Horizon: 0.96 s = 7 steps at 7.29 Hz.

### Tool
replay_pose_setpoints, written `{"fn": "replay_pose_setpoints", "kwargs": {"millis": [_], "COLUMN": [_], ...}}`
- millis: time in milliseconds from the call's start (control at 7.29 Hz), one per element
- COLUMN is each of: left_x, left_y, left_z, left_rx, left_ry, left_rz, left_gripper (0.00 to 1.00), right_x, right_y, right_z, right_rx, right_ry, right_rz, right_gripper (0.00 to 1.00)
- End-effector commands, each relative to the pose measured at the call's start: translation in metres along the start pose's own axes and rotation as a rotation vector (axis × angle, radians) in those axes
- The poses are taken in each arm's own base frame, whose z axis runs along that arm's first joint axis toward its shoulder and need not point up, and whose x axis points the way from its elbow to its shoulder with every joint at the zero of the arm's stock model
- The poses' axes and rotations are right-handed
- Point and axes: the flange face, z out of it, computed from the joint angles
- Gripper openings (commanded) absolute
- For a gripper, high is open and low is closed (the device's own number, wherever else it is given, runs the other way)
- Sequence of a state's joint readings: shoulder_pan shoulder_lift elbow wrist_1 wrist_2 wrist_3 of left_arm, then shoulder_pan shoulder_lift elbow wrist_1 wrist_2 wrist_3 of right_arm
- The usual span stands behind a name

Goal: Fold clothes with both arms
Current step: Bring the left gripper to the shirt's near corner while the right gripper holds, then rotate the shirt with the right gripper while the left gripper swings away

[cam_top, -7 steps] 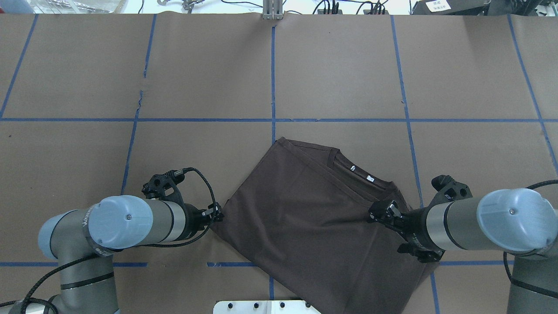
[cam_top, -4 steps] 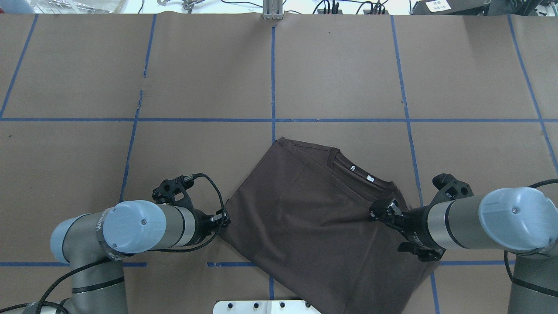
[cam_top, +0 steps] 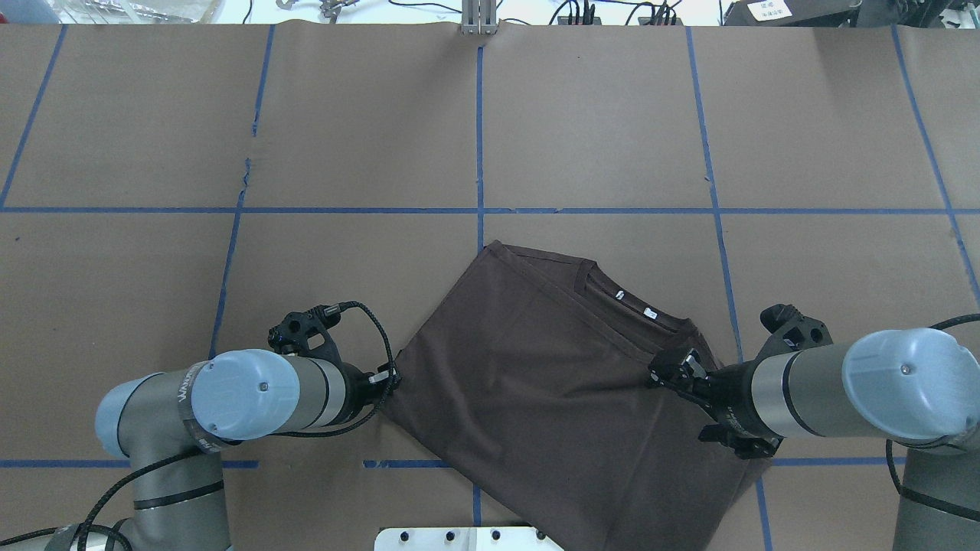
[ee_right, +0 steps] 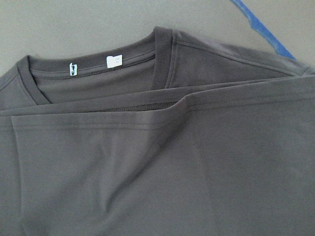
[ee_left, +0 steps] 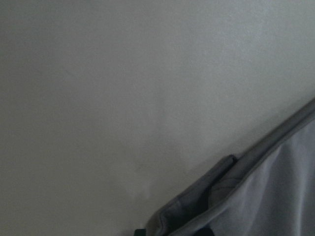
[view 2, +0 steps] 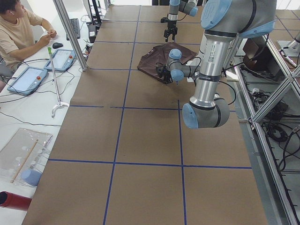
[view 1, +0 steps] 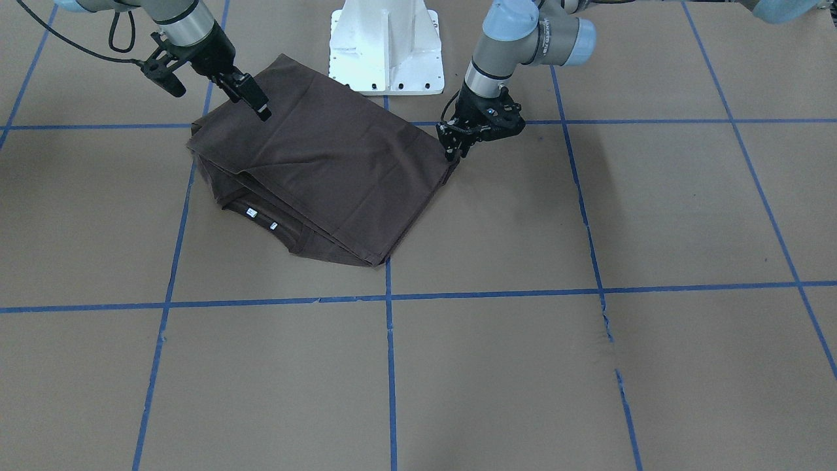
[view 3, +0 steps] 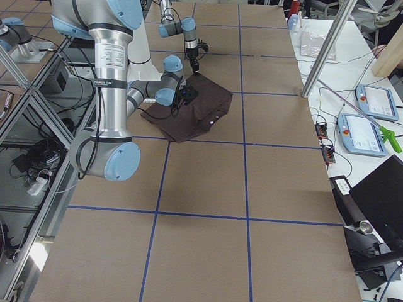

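Note:
The dark brown T-shirt (cam_top: 551, 390) lies folded on the table close to the robot's base, with its collar and white neck labels (ee_right: 114, 61) showing on the far side. My left gripper (cam_top: 390, 380) is down at the table, at the shirt's left corner (view 1: 451, 147). In the left wrist view two dark tips sit apart at the bottom edge with the fabric corner (ee_left: 206, 196) between them, so it looks open. My right gripper (cam_top: 664, 370) hovers above the shirt's right part (view 1: 260, 108), below the collar, holding nothing. I cannot tell whether it is open or shut.
Brown paper with a blue tape grid (cam_top: 480, 153) covers the table. The white pedestal base (view 1: 387, 46) stands right at the shirt's near side. A person sits with tablets (view 2: 28, 77) beyond the table's far edge. A metal post (view 2: 70, 33) stands at that edge.
My left arm has moved only slightly, lowering its gripper a little at the shirt's left corner. The right arm and the shirt have stayed put.

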State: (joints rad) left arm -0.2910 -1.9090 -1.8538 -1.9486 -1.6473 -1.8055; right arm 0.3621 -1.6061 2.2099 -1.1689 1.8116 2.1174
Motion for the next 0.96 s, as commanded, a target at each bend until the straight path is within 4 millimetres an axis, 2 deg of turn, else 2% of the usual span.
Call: {"fn": "replay_pose_setpoints", "kwargs": {"millis": [0,274,411,549,686,823], "left_x": [-0.003,0.0,0.001,0.007,0.007,0.036], "left_y": [-0.009,-0.014,-0.039,-0.082,-0.134,-0.185], "left_z": [-0.002,-0.01,-0.013,-0.028,-0.037,-0.043], "left_rx": [0.014,0.019,0.054,0.113,0.185,0.253], "left_ry": [-0.003,0.011,0.011,0.026,0.026,0.046], "left_rz": [0.01,0.021,0.066,0.114,0.154,0.151], "left_gripper": [0.0,0.0,0.0,0.0,0.0,0.0], "right_x": [0.0,-0.001,-0.003,-0.012,-0.023,-0.028], "right_y": [0.0,0.0,0.0,0.006,0.007,0.006], "right_z": [0.0,0.0,-0.001,0.0,-0.005,-0.013], "right_rx": [0.0,0.001,-0.001,-0.008,-0.012,-0.014], "right_ry": [0.0,-0.001,-0.006,-0.024,-0.051,-0.073], "right_rz": [-0.001,0.002,0.001,-0.003,-0.002,0.011], "right_gripper": [1.0,1.0,1.0,1.0,1.0,1.0]}}
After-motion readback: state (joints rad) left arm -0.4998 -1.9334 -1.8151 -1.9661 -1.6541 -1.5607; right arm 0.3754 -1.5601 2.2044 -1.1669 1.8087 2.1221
